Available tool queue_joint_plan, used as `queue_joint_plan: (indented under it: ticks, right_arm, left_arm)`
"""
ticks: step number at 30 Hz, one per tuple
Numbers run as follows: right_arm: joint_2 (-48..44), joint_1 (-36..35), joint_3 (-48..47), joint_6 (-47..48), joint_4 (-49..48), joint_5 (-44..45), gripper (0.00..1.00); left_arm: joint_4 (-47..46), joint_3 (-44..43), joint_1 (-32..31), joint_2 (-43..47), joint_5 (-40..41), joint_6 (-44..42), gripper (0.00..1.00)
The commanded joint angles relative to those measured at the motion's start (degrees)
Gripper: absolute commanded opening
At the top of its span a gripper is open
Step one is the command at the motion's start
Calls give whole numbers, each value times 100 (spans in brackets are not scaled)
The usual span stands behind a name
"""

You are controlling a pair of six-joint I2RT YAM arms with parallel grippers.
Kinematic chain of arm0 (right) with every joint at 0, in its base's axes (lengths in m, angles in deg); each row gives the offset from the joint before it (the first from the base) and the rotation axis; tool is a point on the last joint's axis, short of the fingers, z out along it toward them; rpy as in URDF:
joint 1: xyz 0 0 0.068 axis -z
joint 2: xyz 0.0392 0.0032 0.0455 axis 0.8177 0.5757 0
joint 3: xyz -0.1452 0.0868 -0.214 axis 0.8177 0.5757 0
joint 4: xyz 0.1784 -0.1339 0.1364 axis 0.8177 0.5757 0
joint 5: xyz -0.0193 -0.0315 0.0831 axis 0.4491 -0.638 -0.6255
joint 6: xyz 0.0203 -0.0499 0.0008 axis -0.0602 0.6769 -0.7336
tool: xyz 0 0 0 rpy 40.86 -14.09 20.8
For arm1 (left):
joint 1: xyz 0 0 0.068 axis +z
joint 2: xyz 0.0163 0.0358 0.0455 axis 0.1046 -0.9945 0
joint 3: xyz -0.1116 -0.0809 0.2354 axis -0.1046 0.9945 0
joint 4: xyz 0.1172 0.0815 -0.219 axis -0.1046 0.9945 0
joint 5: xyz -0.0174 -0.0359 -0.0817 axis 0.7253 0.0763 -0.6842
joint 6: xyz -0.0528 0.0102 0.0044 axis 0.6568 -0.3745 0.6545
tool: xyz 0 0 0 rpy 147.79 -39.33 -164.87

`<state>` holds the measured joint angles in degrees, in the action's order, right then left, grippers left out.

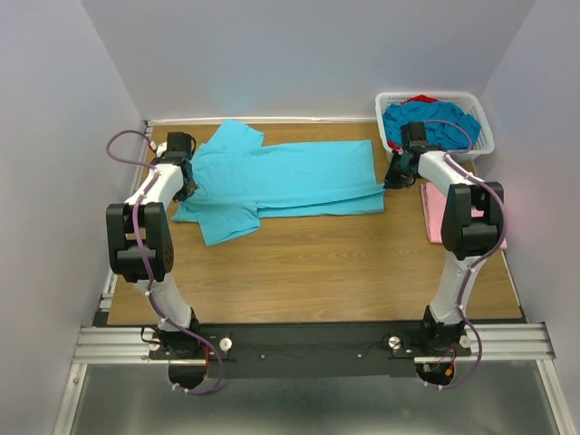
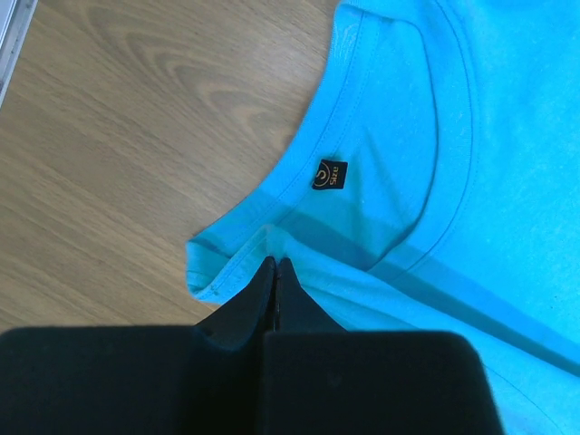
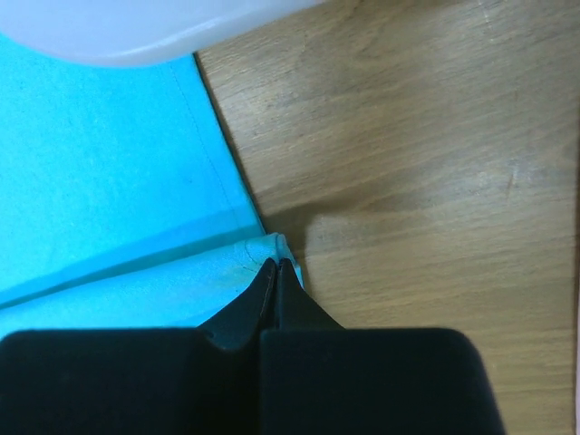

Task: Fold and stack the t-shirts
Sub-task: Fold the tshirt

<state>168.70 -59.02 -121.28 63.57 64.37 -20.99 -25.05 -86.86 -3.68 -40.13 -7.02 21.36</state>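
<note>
over the table, seen from above, a turquoise t-shirt (image 1: 299,177) lies spread sideways. the left gripper (image 1: 188,181) is at its neck end and the right gripper (image 1: 391,179) at its hem end. more turquoise shirts (image 1: 435,122) fill the white basket (image 1: 486,136), and a pink t-shirt (image 1: 435,213) lies beside it. at the left wrist, the jaws are clenched on a cloth fold by the collar (image 2: 362,195). at the right wrist, they pinch the hem corner (image 3: 272,245). to fold well, i'd lift both ends together, keeping the cloth taut and the edges parallel.
</note>
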Motion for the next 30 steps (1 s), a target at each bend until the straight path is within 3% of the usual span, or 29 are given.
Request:
queue_joint_plan:
  ticks: [1, 9, 12, 16, 19, 22, 25, 30]
  right_arm:
    - [244, -23, -216, 15, -225, -103, 2]
    - [385, -58, -383, 94, -322, -243, 10]
    - [315, -85, -374, 138, -323, -314, 20]
    - [-19, -119, -225, 243, -305, -358, 39]
    - [-422, -137, -32, 269, -305, -349, 47]
    - [-913, -225, 354, 287, -296, -375, 57]
    - [-1388, -365, 820, 331, -296, -410, 61]
    - [-2040, -524, 1584, 366, -270, -551, 69]
  left_arm:
    - [-211, 88, 84, -73, 97, 111, 0]
    - [-387, 132, 84, -100, 18, 85, 4]
    - [-370, 141, 84, -21, 35, 111, 18]
    - [-352, 150, 84, 400, 106, 85, 52]
    - [-247, 246, 75, 690, 106, 58, 62]
    - [-133, 571, -13, 1278, 88, 41, 63]
    - [-36, 1080, -224, 1779, -34, 49, 66]
    - [61, 1915, -1048, 2325, -281, 286, 66]
